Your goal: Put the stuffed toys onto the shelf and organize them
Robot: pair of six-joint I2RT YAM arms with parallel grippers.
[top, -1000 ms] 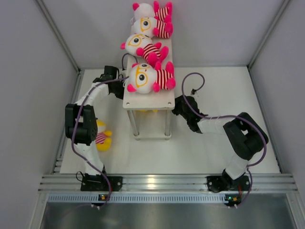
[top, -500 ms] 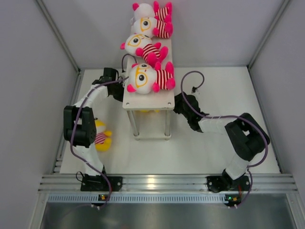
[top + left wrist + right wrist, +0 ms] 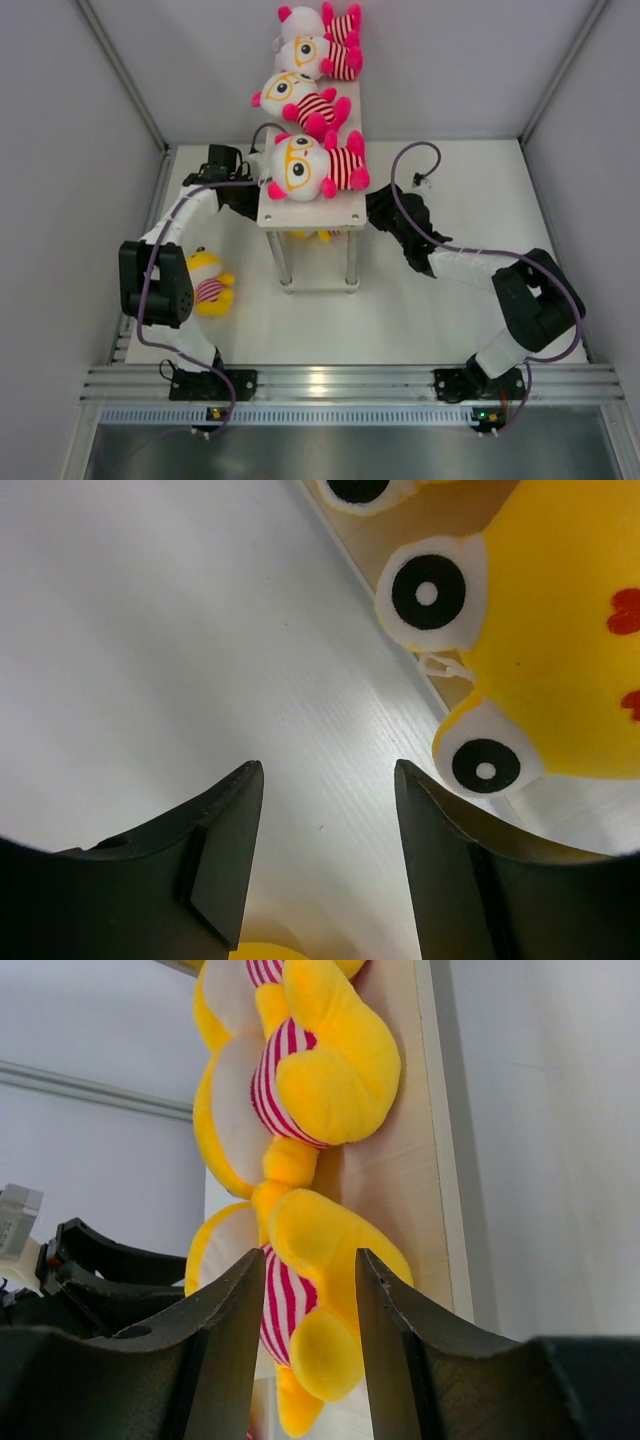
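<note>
Four white-headed stuffed toys (image 3: pixel 312 166) lie in a row on the top board of the white shelf (image 3: pixel 310 212). At least three yellow stuffed toys (image 3: pixel 300 1050) lie on its lower tier. My right gripper (image 3: pixel 309 1256) reaches in from the shelf's right side (image 3: pixel 372 212) and stands open, with the nearest yellow toy's (image 3: pixel 320 1290) leg and striped belly between its fingers. My left gripper (image 3: pixel 328 780) is at the shelf's left side (image 3: pixel 248 198), open with nothing between its fingers, and a yellow toy's face (image 3: pixel 550 630) is just to its right. Another yellow toy (image 3: pixel 208 290) lies on the table.
Grey walls close in the white table (image 3: pixel 480 200) on the left, right and back. The shelf's thin metal legs (image 3: pixel 352 262) stand between the two arms. A purple cable (image 3: pixel 410 190) loops above the right arm. The aluminium rail (image 3: pixel 330 378) carries both bases.
My right gripper has gone from shut to open around the yellow toy on the lower tier. The left arm's elbow swung left, uncovering more of the yellow toy on the table.
</note>
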